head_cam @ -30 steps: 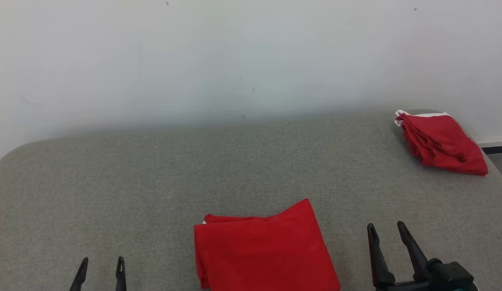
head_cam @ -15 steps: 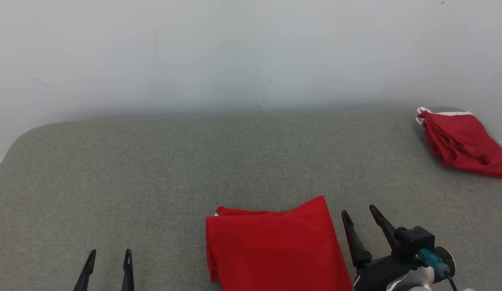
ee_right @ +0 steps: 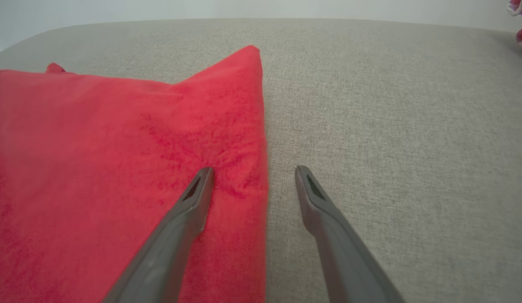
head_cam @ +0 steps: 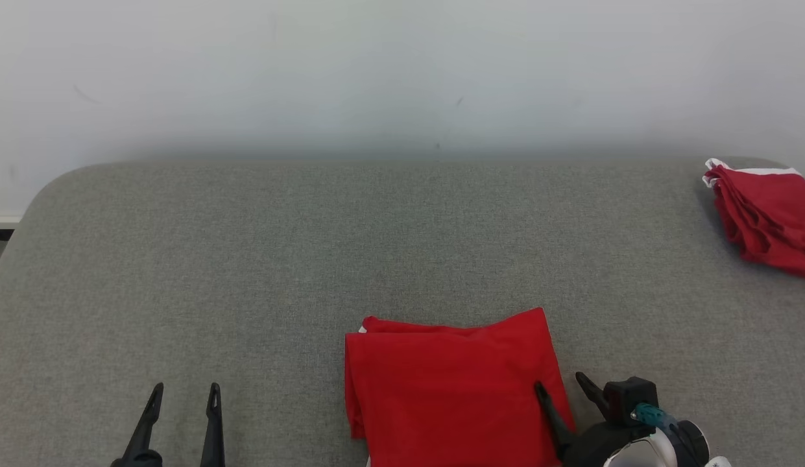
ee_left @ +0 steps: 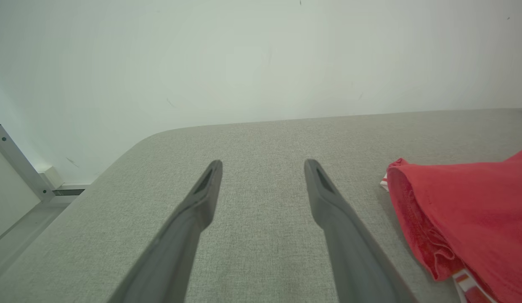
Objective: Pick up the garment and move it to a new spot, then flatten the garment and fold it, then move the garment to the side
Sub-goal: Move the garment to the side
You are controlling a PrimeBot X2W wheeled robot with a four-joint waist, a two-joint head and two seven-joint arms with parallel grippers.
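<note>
A folded red garment lies flat near the front edge of the grey padded table. My right gripper is open and straddles the garment's right edge: one finger rests over the red cloth, the other over bare table. In the right wrist view the right gripper has nothing between its fingers but that edge. My left gripper is open over bare table at the lower left, well clear of the garment. The left wrist view shows the left gripper holding nothing.
A second red garment with white trim lies bunched at the table's far right corner, also seen as a red scrap. A pale wall backs the table. The table's left corner is rounded.
My right gripper has moved left, from beside the garment to astride its right edge. The head camera has turned, shifting the scene rightward and up. The left gripper stays open.
</note>
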